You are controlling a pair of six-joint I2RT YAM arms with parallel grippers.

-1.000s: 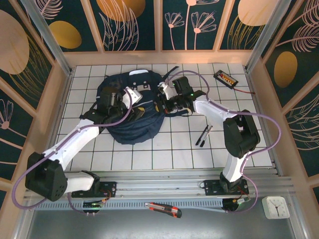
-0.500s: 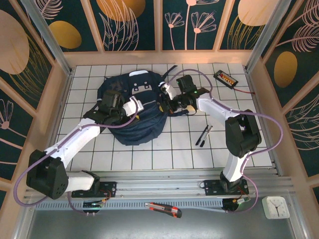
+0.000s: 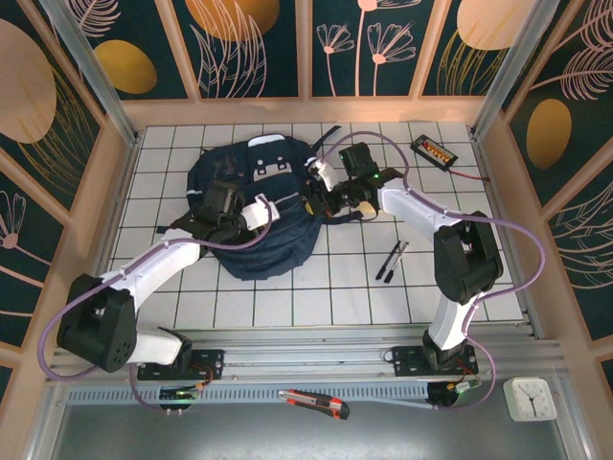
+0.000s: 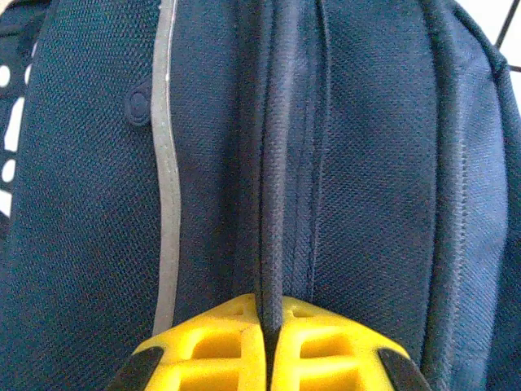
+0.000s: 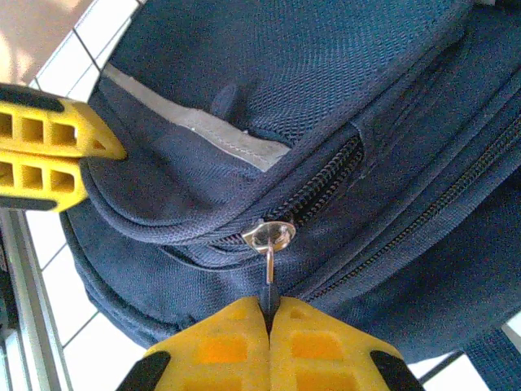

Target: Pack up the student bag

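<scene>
The bag (image 3: pixel 251 206) lies just left of the middle of the tiled table (image 3: pixel 364 297), between both arms; the left gripper (image 4: pixel 269 318) is clamped on a piped ridge (image 4: pixel 273 163) of its cloth; the right gripper (image 5: pixel 269 309) is pinched shut on the zip pull (image 5: pixel 269 265). It looks like the zip step to me: left should anchor the cloth taut; right should draw the pull along the teeth's line, never upward, or the slim tab may slip free.
</scene>
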